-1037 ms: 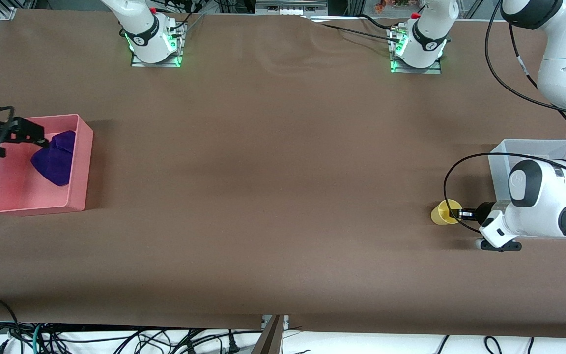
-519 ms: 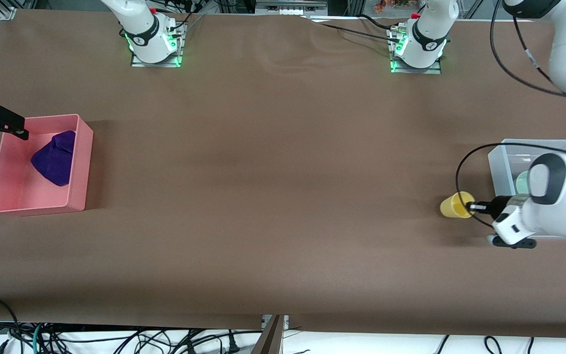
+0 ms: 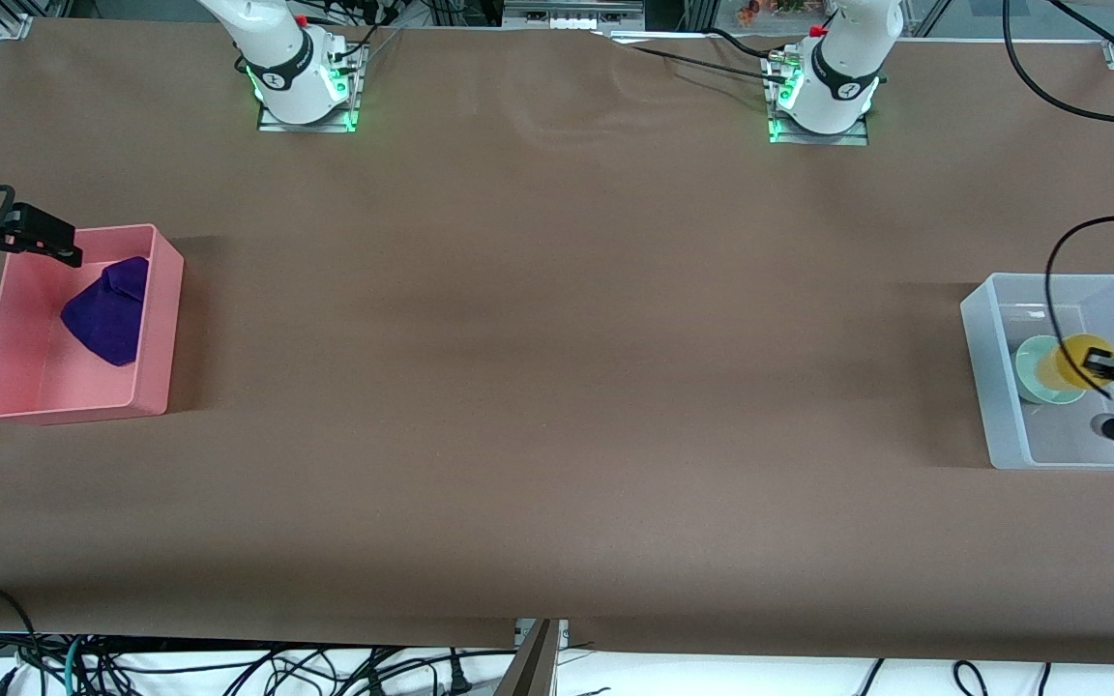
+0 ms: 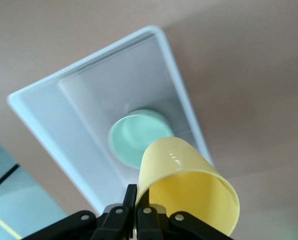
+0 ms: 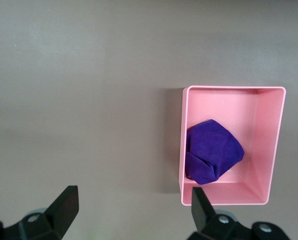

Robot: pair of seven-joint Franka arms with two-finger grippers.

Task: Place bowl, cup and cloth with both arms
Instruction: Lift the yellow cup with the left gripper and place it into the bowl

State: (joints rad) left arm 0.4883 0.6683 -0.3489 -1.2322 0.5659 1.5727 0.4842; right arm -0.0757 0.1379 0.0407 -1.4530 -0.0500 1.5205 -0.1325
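Brown covering is stretching across the whole table (image 3: 557, 387), with tangled cables dangling below its edge nearest the front camera and both arm bases glowing green along the top. At the left arm's end, the clear bin (image 3: 984, 387) is sitting on the table, and the left gripper (image 3: 1103, 366) is hanging over it, pinching the rim of the yellow cup (image 3: 1075, 360) between closed fingers (image 4: 145, 216); most of that arm is cut off by the frame edge, only its white wrist showing. The cup is tilting in the air over the pale green bowl (image 3: 1031, 368), which is lying inside the bin, and it is covering part of the bowl's rim. At the right arm's end, the pink bin (image 3: 156, 329) is holding the purple cloth (image 3: 110, 311), bunched toward the wall nearest the clear bin. The right gripper (image 3: 69, 253) is hovering over that bin's edge, fingers (image 5: 65, 204) spread wide and gripping nothing, while its arm is mostly lost off the frame edge.
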